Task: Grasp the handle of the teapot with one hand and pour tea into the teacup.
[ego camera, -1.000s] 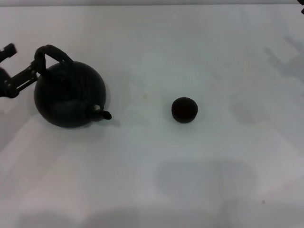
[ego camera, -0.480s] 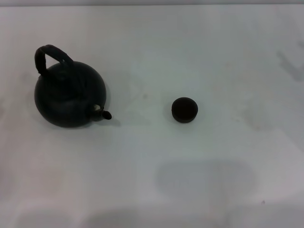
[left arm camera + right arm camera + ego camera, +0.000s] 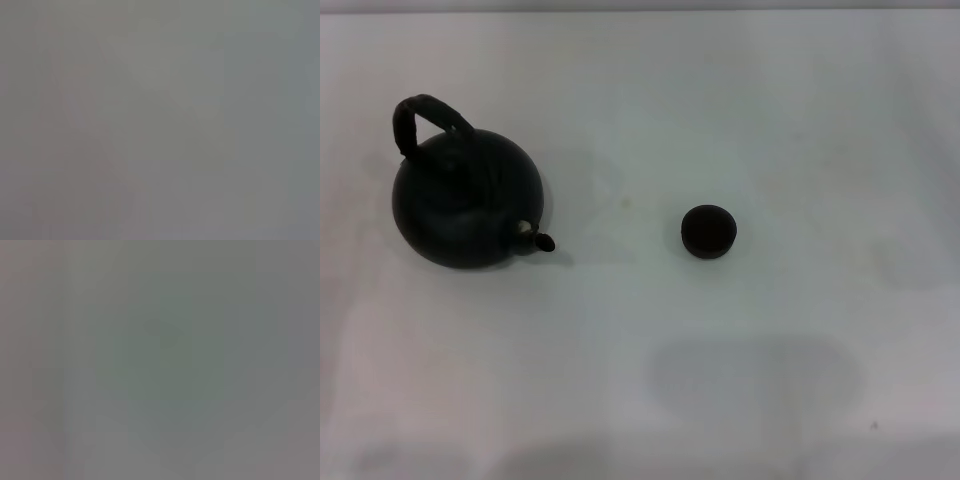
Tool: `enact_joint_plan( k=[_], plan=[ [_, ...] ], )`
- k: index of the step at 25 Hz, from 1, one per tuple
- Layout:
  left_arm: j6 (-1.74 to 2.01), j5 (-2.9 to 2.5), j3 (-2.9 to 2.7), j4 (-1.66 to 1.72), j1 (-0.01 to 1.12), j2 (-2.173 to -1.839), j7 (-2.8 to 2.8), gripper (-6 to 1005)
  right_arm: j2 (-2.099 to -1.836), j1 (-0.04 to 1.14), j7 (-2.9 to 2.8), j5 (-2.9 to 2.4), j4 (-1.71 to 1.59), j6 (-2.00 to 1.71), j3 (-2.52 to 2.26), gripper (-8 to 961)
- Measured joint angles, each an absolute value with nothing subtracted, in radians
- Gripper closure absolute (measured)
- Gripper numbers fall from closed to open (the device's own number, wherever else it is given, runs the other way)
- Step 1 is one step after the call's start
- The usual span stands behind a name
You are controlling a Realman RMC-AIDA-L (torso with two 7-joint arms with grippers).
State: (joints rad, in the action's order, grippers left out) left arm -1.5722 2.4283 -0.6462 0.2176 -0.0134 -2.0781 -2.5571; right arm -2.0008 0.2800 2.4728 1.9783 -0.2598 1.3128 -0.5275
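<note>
The round matte black teapot (image 3: 465,200) stands upright on the white table at the left of the head view, its short spout (image 3: 538,239) pointing right and toward me. Its arched wrapped handle (image 3: 420,118) rises at the pot's far left. The tiny dark teacup (image 3: 708,231) stands upright to the pot's right, well apart from it. Neither gripper shows in the head view. Both wrist views show only a plain grey blur with no object in them.
The white table (image 3: 650,380) stretches all around the pot and the cup. Its far edge runs along the top of the head view. A faint grey shadow lies on the table near the front middle.
One second ago the left gripper was at the far left, at the teapot's handle. It has withdrawn out of view to the left. The teapot and cup have not moved.
</note>
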Motion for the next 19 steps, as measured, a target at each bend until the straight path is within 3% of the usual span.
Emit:
enact_joint_plan(
  k=[6,19],
  plan=[
    [-1.585,2.455,-0.646,0.149,0.048,-2.080,-2.634,206,-2.002,0.284,2.610,1.999,-0.128,1.305,-0.286,97],
    [-1.524,2.496,-0.646,-0.008,0.189,-2.082,-2.738,206,-2.000,0.292,2.605,1.989,-0.168,1.263,-0.385,96]
  ],
)
